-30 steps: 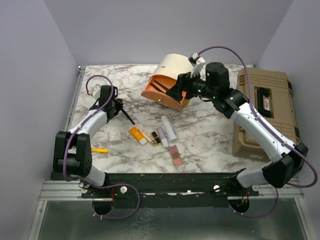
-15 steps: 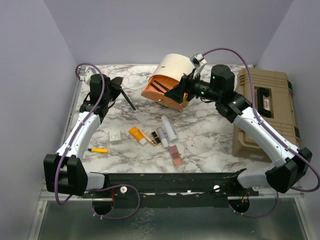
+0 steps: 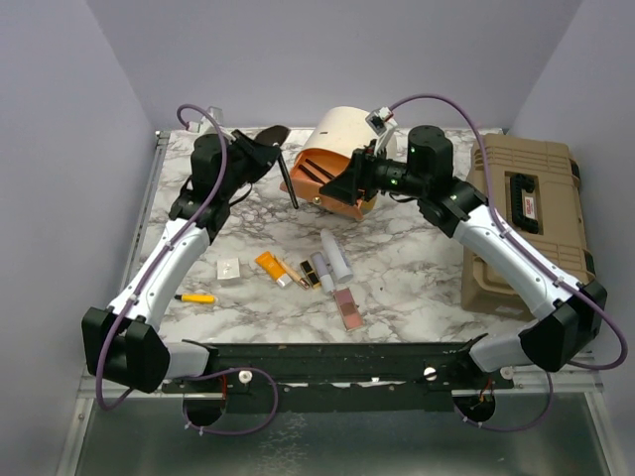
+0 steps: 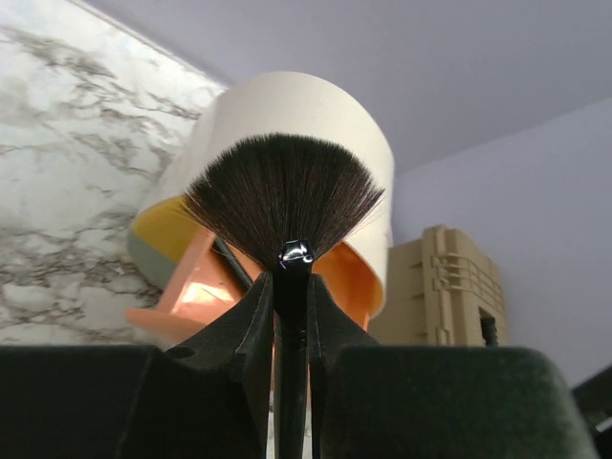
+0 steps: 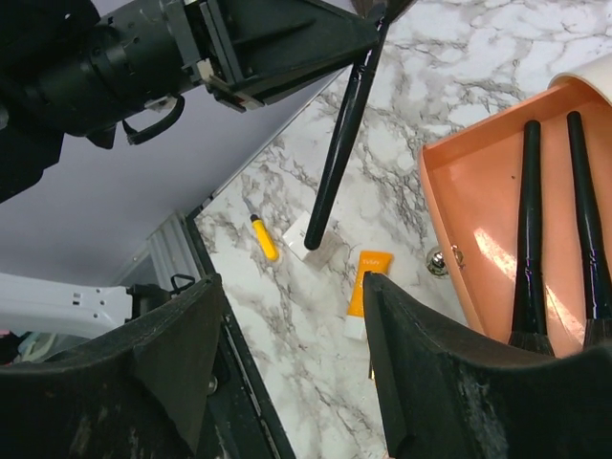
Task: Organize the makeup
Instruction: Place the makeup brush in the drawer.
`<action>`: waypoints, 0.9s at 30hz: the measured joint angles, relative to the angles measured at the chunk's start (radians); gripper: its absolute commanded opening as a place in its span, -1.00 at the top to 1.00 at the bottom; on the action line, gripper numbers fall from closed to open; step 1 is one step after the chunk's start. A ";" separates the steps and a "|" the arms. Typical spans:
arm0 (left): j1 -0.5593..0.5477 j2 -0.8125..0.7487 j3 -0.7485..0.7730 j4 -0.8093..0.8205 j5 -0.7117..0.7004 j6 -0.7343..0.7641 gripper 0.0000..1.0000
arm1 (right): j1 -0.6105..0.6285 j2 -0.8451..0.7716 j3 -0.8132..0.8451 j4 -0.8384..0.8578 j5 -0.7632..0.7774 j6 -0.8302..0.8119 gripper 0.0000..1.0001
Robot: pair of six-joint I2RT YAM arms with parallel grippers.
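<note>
My left gripper (image 3: pixel 264 156) is shut on a black fan brush (image 3: pixel 289 185), held in the air just left of the cream case (image 3: pixel 342 132). In the left wrist view the bristles (image 4: pixel 283 193) fan out above the fingers (image 4: pixel 251 316), in front of the case's orange inside (image 4: pixel 206 287). My right gripper (image 3: pixel 353 184) is open at the case's orange lid (image 5: pixel 483 191), where two brushes (image 5: pixel 527 220) lie. More makeup lies mid-table: white compact (image 3: pixel 229 268), orange tube (image 3: pixel 269 265), lipsticks (image 3: pixel 307 273), white tubes (image 3: pixel 336 254) and pink palette (image 3: pixel 347 308).
A tan toolbox (image 3: pixel 526 213) stands along the right edge of the table. A small yellow item (image 3: pixel 197 297) lies near the front left. The purple walls close in on both sides, and the black rail (image 3: pixel 327 357) runs along the front.
My left arm has swung the brush up from the left side of the table and rightward to the case. The right gripper's jaws have narrowed a little.
</note>
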 measured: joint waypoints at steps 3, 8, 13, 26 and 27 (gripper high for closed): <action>-0.024 0.003 0.001 0.055 0.034 -0.006 1.00 | 0.000 0.013 0.012 -0.006 0.000 0.009 -0.22; -0.027 0.015 0.001 0.118 0.075 -0.035 1.00 | 0.000 0.064 0.048 -0.018 0.000 0.012 -0.18; -0.027 0.015 -0.011 0.196 0.106 -0.081 1.00 | 0.000 0.079 0.048 -0.026 0.000 0.034 -0.18; -0.071 0.017 -0.079 0.344 0.133 -0.213 1.00 | 0.000 0.099 0.048 0.039 -0.031 0.117 0.05; -0.072 0.017 -0.080 0.348 0.133 -0.219 1.00 | 0.000 0.102 0.048 0.042 -0.033 0.121 0.05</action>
